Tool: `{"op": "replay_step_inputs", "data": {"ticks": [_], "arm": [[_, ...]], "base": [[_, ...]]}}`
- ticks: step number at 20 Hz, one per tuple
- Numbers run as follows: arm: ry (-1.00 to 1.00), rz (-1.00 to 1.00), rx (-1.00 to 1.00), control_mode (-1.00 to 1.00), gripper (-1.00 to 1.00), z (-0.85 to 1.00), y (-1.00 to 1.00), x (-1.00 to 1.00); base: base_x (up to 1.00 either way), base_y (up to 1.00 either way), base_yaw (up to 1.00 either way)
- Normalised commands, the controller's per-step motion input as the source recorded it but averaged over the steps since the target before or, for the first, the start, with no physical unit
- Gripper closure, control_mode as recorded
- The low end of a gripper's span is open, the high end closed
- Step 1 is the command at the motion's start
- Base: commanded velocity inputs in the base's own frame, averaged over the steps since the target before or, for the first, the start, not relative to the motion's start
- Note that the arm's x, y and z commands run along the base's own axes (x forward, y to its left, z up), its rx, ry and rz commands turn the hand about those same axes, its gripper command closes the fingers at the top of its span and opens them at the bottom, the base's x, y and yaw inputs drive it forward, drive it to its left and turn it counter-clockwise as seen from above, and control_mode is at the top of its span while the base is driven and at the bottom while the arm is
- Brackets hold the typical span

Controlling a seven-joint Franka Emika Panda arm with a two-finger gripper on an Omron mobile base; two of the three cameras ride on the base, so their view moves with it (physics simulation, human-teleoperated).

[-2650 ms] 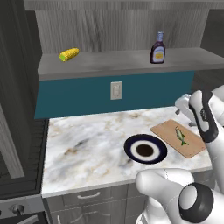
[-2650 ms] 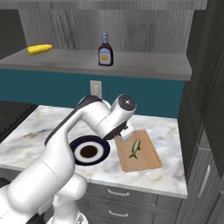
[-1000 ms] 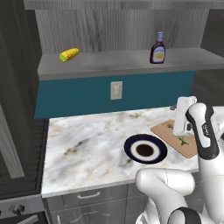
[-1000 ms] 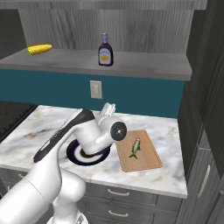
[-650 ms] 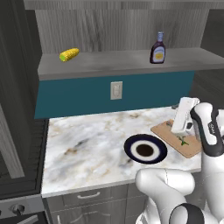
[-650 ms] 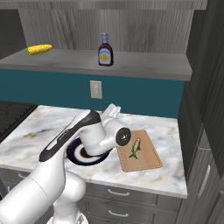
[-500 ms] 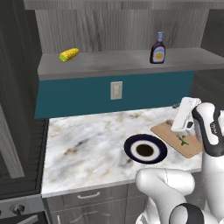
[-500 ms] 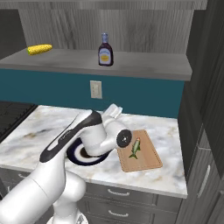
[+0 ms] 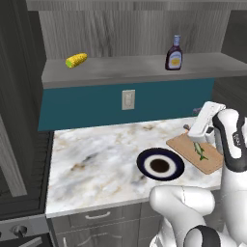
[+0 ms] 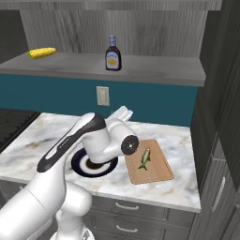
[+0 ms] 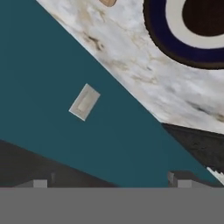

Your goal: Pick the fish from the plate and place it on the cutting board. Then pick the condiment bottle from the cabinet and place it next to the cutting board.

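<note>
The fish point(image 9: 199, 150) point(image 10: 144, 159) lies on the cutting board point(image 9: 188, 144) point(image 10: 154, 173), at the right end of the marble counter. To the board's left sits the plate point(image 9: 143, 164) point(image 10: 79, 167) point(image 11: 162, 33) with nothing on it; in the right base view my arm covers part of it. The condiment bottle point(image 9: 174, 47) point(image 10: 112, 54) stands upright on the cabinet point(image 9: 135, 70) point(image 10: 154, 70) shelf. My gripper point(image 9: 191, 119) point(image 10: 123, 112) point(image 11: 109, 181) hangs above the board's back-left corner, pointing at the teal wall. It is open, with nothing between its fingers.
A yellow corn cob point(image 9: 76, 60) point(image 10: 42, 52) lies at the shelf's left end. A wall outlet point(image 9: 128, 99) point(image 10: 102, 95) point(image 11: 84, 102) sits in the teal strip. A dark stove point(image 10: 11, 122) borders the counter on the left, tall dark cabinets point(image 10: 225, 117) on the right.
My hand has left the fish on the board, risen and turned away from it toward the back wall. Fish, plate and bottle have stayed put.
</note>
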Motion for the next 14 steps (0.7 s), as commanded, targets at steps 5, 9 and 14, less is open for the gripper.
{"op": "replay_step_inputs", "data": {"ticks": [5, 9, 14], "arm": [[0.02, -0.04, 0.03, -1.0, -1.0, 0.34, 0.0, 0.0], [0.11, -0.03, 0.09, -1.0, -1.0, 0.3, 0.0, 0.0], [0.16, -0.02, 0.12, -1.0, -1.0, 0.23, 0.0, 0.0]], "base": [[0.0, 0.0, 0.0], [0.0, 0.0, 0.0], [0.0, 0.0, 0.0]]}}
